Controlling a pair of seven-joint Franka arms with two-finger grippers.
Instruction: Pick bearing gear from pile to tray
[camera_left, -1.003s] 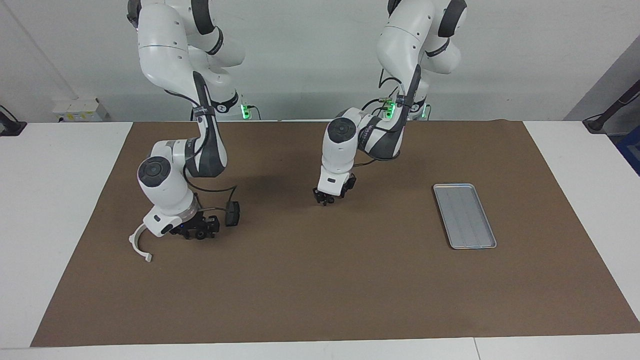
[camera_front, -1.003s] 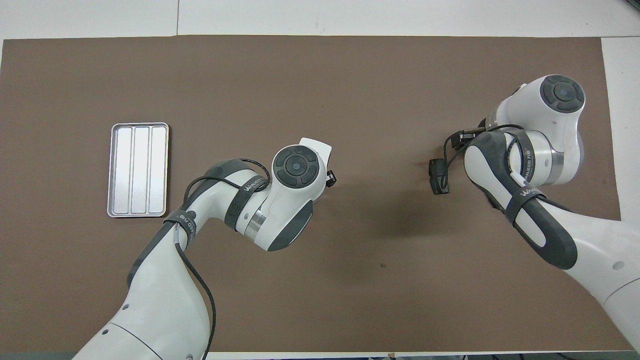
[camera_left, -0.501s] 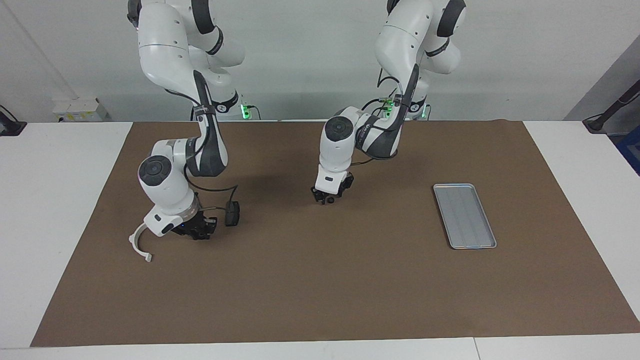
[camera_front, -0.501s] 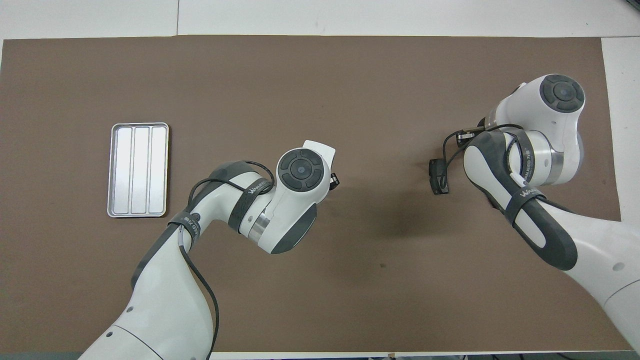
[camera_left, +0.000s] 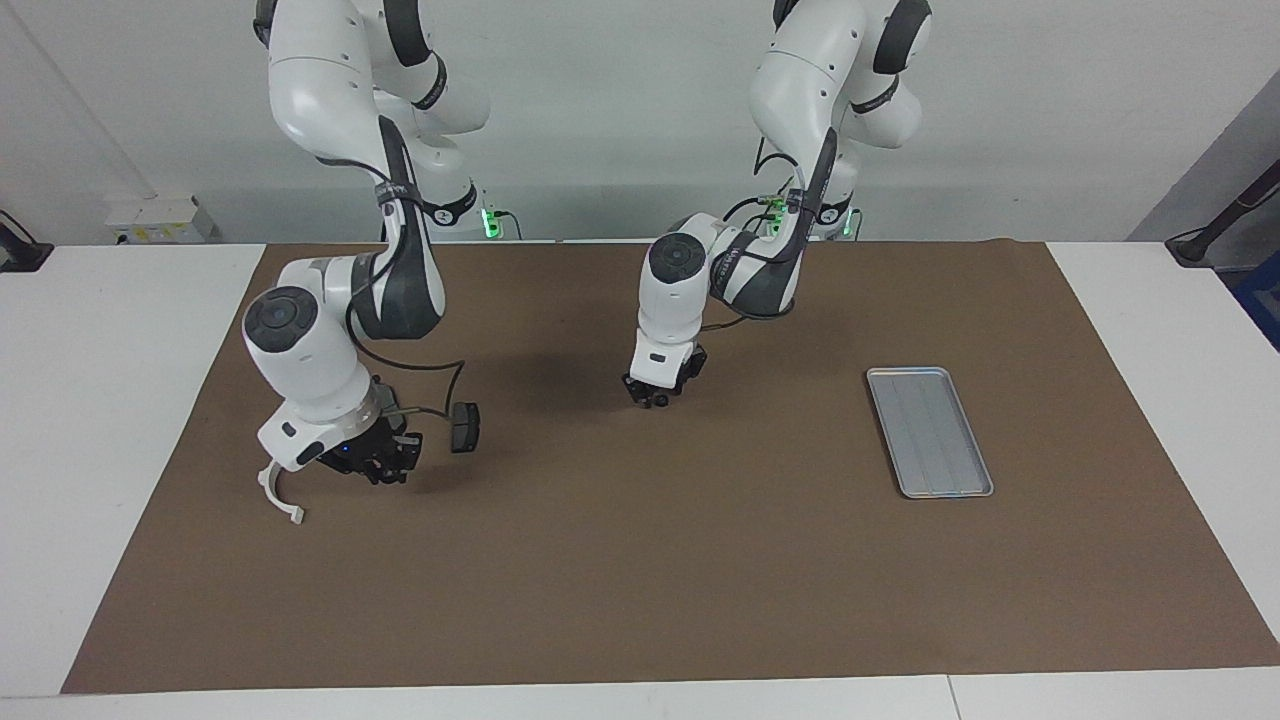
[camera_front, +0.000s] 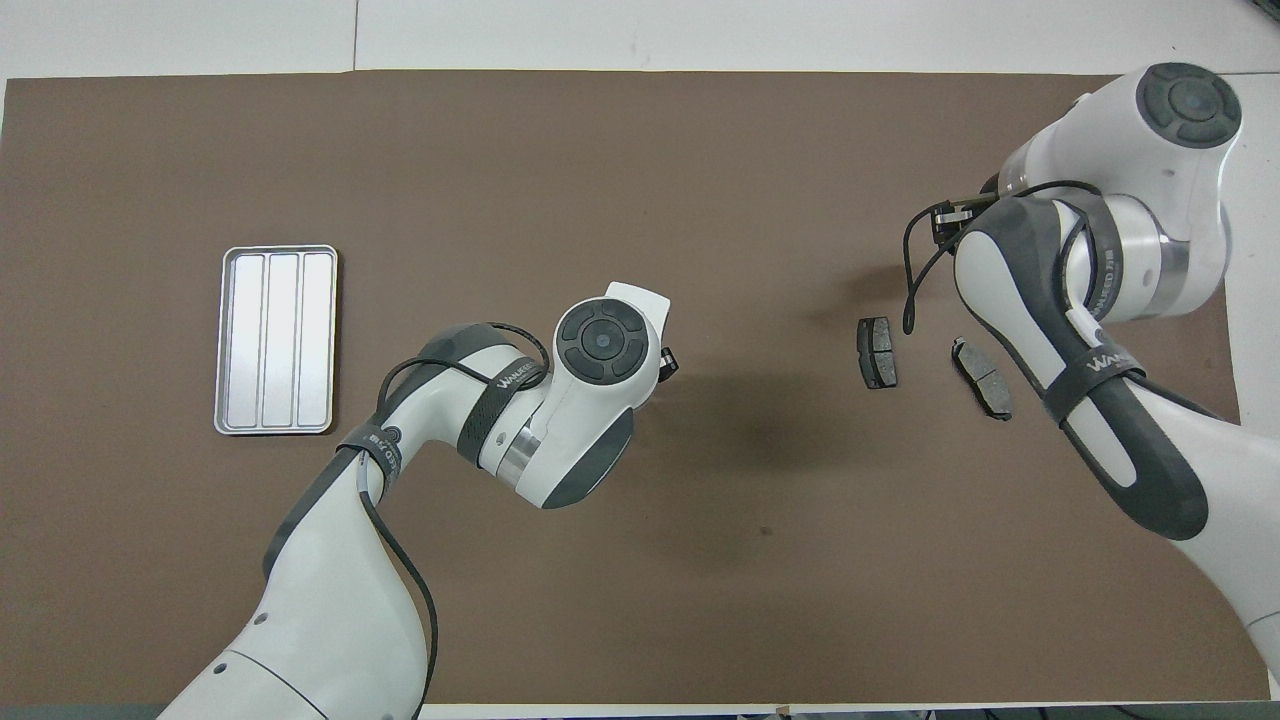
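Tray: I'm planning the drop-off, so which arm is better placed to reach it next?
Left, probably. The left gripper hangs over mid-table, and the tray lies toward the left arm's end. The right gripper is over the pile at the right arm's end, beside the white half-ring bracket.

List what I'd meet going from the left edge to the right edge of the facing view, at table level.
White curved bracket → right gripper → dark grey brake-pad plate → left gripper, over the middle of the mat → silver tray.
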